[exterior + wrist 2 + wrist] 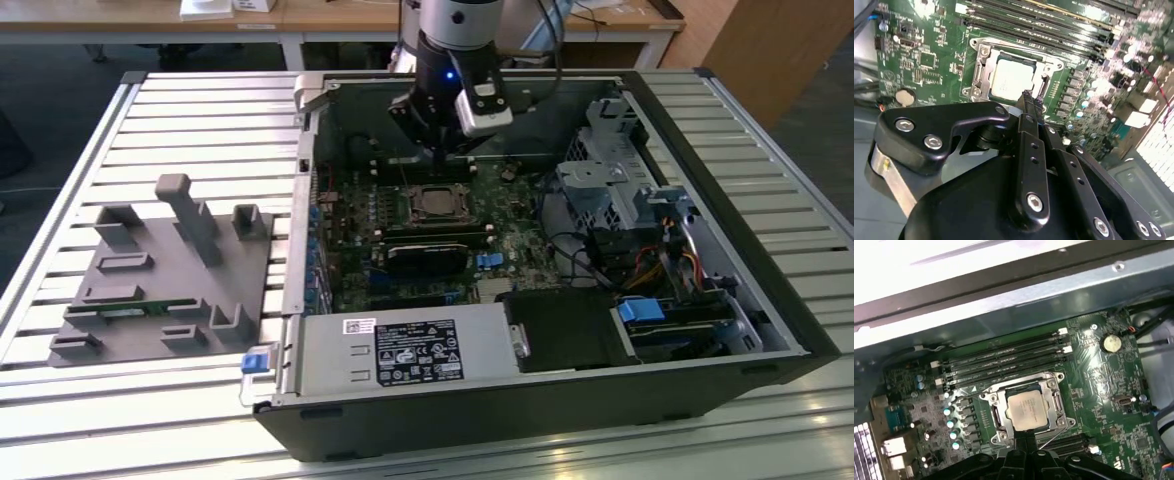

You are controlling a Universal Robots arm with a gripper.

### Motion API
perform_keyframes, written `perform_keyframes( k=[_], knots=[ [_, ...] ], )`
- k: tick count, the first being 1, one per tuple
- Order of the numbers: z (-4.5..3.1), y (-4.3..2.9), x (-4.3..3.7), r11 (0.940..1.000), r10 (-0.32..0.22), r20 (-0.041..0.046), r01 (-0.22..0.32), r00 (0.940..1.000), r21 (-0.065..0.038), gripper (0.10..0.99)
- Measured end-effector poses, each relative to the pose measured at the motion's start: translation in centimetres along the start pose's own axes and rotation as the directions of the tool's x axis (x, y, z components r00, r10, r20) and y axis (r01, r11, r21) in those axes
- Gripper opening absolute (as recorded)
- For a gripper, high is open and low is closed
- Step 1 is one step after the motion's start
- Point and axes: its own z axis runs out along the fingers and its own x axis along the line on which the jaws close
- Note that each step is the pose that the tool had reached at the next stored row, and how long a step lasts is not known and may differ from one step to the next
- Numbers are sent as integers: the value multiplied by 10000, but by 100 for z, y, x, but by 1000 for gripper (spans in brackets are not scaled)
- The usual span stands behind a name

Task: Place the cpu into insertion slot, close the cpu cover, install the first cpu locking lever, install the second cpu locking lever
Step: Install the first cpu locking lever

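The cpu (1026,410) lies flat in its socket on the green motherboard, its silver-grey top showing through the window of the cpu cover (996,415). The cover (985,75) is down around the chip (1009,80). A thin wire locking lever (1056,434) runs slanting from the socket's corner toward my fingertips, and another wire lever (968,397) stands off the opposite side. My gripper (1031,97) is shut, its tips just above the socket's edge beside the cpu. The exterior view has the gripper (451,172) hanging inside the open case, just behind the socket (434,205).
Memory slots (1004,357) run along the socket's far side, close to the case wall (1004,295). A black component (427,255) sits in front of the socket. The drive cage (614,170) and cables stand at the exterior view's right. A grey parts fixture (160,270) rests outside the case.
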Motion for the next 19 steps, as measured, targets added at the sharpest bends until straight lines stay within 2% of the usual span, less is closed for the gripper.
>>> perform_keyframes(
  k=[3, 6, 10, 15, 17, 19],
  knots=[
    [1, 0, 0, 9985, -546, -1, 546, 9985, 20, 114],
    [3, 0, 0, 9946, -1039, -3, 1039, 9946, 36, 114],
    [10, 0, 0, 9844, -1760, -7, 1760, 9844, 60, 114],
    [16, 0, 0, 9660, -2584, -11, 2584, 9660, 89, 114],
    [18, -5, 11, 9631, -2691, 2, 2691, 9631, 90, 114],
    [19, -18, 54, 9628, -2701, 29, 2701, 9628, 94, 114]
  ],
)
